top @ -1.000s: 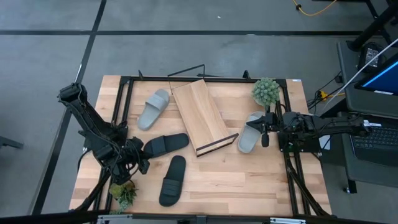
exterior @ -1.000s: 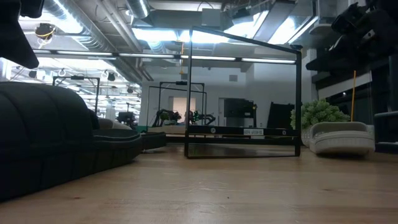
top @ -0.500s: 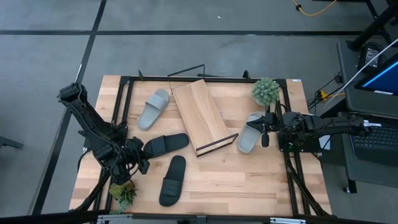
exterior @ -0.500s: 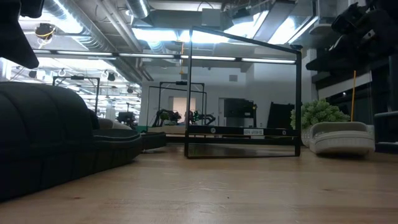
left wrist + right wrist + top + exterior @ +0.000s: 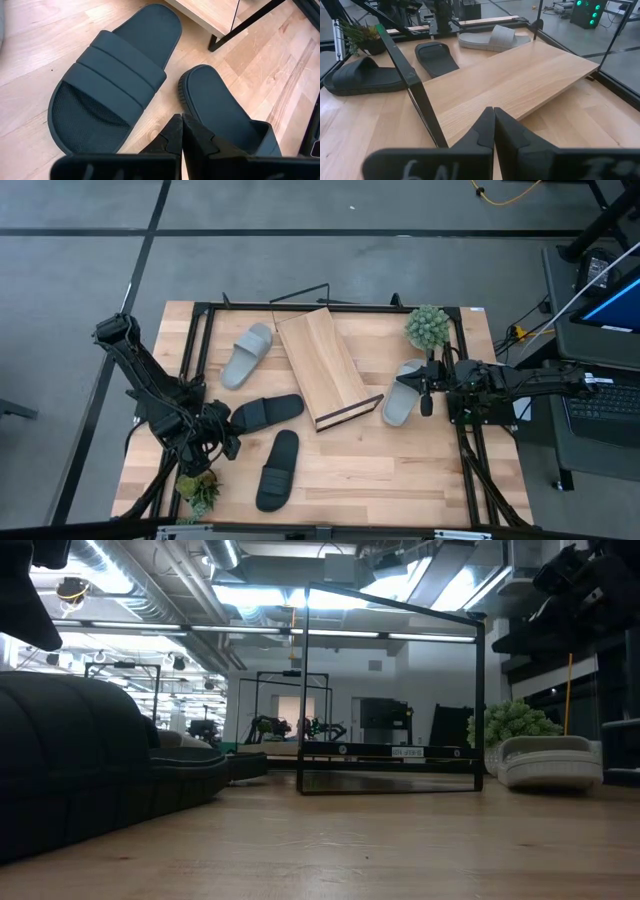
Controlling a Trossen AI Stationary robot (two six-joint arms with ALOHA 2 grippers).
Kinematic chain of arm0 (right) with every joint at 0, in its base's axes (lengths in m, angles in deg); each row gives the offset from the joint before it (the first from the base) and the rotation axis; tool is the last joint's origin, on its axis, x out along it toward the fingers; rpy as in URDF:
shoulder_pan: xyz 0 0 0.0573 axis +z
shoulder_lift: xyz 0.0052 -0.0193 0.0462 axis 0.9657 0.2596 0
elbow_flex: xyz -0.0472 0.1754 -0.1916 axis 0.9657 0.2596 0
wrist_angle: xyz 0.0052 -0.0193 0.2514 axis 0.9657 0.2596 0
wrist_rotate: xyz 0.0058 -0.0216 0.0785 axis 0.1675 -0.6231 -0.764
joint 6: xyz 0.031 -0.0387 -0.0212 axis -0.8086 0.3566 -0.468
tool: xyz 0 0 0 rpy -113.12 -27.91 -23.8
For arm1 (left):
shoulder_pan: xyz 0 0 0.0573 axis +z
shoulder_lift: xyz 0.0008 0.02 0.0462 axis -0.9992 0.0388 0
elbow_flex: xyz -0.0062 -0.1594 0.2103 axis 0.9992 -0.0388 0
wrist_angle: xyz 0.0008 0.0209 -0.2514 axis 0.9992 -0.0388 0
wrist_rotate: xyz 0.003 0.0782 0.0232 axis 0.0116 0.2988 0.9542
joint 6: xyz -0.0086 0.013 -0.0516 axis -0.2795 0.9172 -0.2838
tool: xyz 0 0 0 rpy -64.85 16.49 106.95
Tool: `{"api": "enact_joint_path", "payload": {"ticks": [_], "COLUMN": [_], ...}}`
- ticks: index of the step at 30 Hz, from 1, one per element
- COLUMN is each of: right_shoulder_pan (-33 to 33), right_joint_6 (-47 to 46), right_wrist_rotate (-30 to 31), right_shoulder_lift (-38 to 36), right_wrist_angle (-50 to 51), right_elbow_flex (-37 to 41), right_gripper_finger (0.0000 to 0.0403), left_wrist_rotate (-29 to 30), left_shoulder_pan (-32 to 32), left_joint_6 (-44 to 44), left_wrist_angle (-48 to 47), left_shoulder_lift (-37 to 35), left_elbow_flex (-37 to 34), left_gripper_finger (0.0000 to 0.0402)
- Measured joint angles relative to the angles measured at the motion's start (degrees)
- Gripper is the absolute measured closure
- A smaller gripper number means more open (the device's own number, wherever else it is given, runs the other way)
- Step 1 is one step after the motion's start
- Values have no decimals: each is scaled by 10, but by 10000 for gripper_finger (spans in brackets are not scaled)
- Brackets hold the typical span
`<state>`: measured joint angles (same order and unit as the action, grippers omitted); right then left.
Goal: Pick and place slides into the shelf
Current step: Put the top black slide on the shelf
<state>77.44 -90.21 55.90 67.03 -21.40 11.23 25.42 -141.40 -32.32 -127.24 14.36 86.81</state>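
The left gripper point(image 5: 181, 131), fingers pressed together and empty, hovers just beside two matte black rubber slides point(image 5: 112, 80); the nearer one's point(image 5: 220, 112) length runs away ahead.

nothing has changed over the last second: both arms, the four slides and the shelf point(image 5: 327, 366) sit exactly where they were, left gripper point(image 5: 225, 436) at lower left of the frame, right gripper point(image 5: 427, 387) at right
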Motion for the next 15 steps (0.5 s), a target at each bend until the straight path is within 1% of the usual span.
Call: {"api": "enact_joint_path", "payload": {"ticks": [5, 7, 10, 15], "right_shoulder_pan": [0, 0, 0, 0], "right_joint_6": [0, 0, 0, 0], "right_wrist_rotate": [0, 0, 0, -1], "right_shoulder_lift": [0, 0, 0, 0], "right_wrist_angle": [0, 0, 0, 0], "right_elbow_flex": [0, 0, 0, 0], "right_gripper_finger": [395, 395, 395, 395], "left_wrist_rotate": [0, 2, 11, 17], "left_shoulder_pan": [0, 0, 0, 0], "left_joint_6": [0, 0, -2, -1], "left_wrist_angle": [0, -1, -2, -2], "left_shoulder_lift": [0, 0, 0, 0], "left_elbow_flex": [0, 0, 0, 0], "left_gripper_finger": [401, 394, 370, 308]}}
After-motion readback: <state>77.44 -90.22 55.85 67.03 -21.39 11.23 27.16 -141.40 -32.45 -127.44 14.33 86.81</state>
